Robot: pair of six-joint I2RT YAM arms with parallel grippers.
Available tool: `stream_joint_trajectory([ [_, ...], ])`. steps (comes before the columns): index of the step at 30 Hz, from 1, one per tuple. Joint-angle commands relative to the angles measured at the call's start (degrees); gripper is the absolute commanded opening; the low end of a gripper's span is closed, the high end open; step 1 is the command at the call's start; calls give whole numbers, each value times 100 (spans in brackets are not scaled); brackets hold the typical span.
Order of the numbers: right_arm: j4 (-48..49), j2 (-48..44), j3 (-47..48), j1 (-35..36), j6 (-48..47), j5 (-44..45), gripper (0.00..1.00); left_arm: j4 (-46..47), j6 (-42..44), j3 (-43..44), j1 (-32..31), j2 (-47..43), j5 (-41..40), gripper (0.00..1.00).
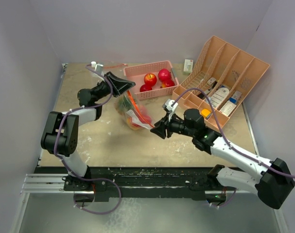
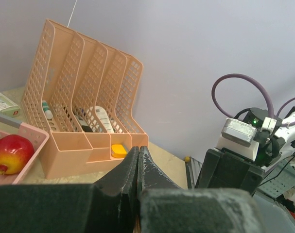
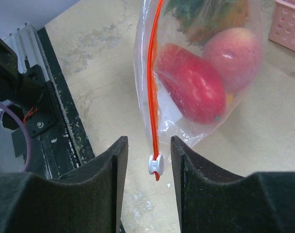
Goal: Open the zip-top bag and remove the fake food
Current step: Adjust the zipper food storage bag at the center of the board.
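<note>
Top view, left gripper (image 1: 128, 87): clenched on the top edge of the zip-top bag (image 1: 133, 112), which slants down from it over the table (image 1: 103, 141).
Top view, fake food: some is inside the bag (orange and green show through). The red fruits (image 1: 157, 77) lie in the pink basket (image 1: 137, 72) just behind.
Top view, right gripper (image 1: 155, 130): at the bag's lower near end.
Left wrist, fingers (image 2: 123, 174): pressed flat together, with the file organizer (image 2: 84, 107) beyond.
Right wrist, jaws: released and apart, the white slider (image 3: 156, 164) between them (seems to touch neither).
Right wrist, bag contents: red oblong fruit (image 3: 191, 85), pinkish apple (image 3: 232, 46), green leaves (image 3: 193, 12) above.
</note>
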Motion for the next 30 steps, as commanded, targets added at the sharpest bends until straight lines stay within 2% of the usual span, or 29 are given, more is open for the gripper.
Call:
stream_joint_trajectory([
  [1, 196, -10, 13, 19, -120, 307, 41, 699, -78, -37, 73, -137, -155, 0],
  [11, -97, 127, 49, 13, -391, 740, 39, 701, -118, -97, 139, -307, -130, 0],
  [14, -48, 175, 29, 16, -373, 693, 30, 702, -131, -102, 143, -328, -150, 0],
  [20, -29, 19, -18, 14, -364, 728, 0, 702, -150, -104, 154, -349, -140, 0],
  [23, -61, -211, -38, 13, -268, 788, 0, 702, -155, -110, 161, -369, -148, 0],
  [30, -274, -1051, 28, 8, -175, 1579, 0, 702, -183, -212, 260, -518, -248, 0],
])
